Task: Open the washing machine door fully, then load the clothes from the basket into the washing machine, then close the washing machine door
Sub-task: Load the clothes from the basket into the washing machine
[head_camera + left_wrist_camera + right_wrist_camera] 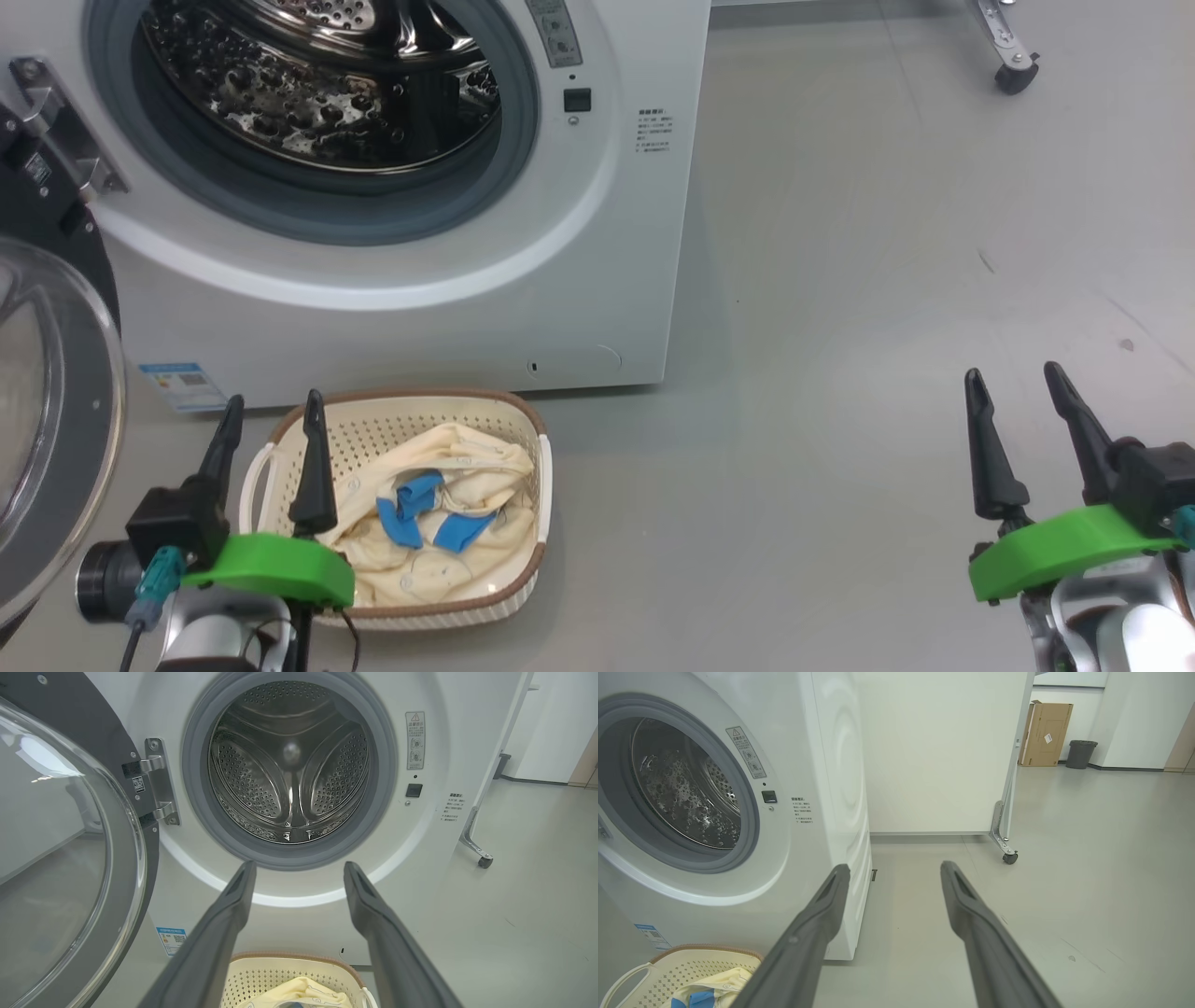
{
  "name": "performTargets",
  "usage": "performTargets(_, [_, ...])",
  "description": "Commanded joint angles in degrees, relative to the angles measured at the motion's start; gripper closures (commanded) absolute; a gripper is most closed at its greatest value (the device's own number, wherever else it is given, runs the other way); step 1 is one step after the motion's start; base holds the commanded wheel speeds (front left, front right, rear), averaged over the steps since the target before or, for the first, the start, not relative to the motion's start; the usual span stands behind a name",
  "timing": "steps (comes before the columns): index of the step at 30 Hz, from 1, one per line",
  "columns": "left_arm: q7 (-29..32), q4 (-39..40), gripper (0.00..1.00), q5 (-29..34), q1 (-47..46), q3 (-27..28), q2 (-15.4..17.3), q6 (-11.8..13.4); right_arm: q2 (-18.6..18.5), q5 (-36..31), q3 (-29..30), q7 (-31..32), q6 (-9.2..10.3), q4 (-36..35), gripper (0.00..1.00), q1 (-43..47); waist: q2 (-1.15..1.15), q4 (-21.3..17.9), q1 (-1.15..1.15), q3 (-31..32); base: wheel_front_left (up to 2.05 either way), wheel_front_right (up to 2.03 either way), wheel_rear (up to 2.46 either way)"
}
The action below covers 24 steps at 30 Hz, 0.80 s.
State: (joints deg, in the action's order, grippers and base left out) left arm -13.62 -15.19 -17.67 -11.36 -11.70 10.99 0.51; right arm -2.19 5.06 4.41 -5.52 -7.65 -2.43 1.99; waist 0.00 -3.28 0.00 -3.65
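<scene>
The washing machine (597, 243) stands with its door (47, 411) swung out to the left and the steel drum (317, 84) exposed. In the left wrist view the door (56, 858) sits at left and the drum (289, 765) looks bare. On the floor in front of the machine, the cream basket (509, 411) holds the pale yellow clothes (467, 467) with blue bands. My left gripper (271, 406) hovers open over the basket's left side, holding nothing. My right gripper (1018, 378) stands open over bare floor far to the right.
Grey floor (887, 280) stretches to the right of the machine. A white panel on a caster foot (1008, 856) stands behind the machine's right side. Farther back are a cardboard box (1045, 732) and a dark bin (1080, 753).
</scene>
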Motion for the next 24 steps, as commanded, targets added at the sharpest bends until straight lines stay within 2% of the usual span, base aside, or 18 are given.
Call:
performTargets(1, [-0.74,2.03,0.0,-0.04,-2.42,1.83,1.55,0.0,-0.68,0.1,-1.0,-0.12,0.16,-1.9,0.0,-1.87,0.0,0.06,0.0,-0.02,1.73,-1.73,0.0])
performTargets(11, [-0.87,1.96,0.0,-0.26,-2.53,1.83,1.9,0.32,-0.68,0.08,-1.14,-0.02,0.16,-2.11,0.0,-2.01,0.0,0.21,0.0,-0.39,1.01,-1.01,0.0])
performTargets(24, [-0.93,1.48,0.0,-0.33,-2.81,1.5,2.4,0.99,-0.68,0.1,-1.38,-0.26,0.16,-1.79,0.0,-2.45,0.0,0.33,0.0,-1.01,0.05,-0.05,0.0])
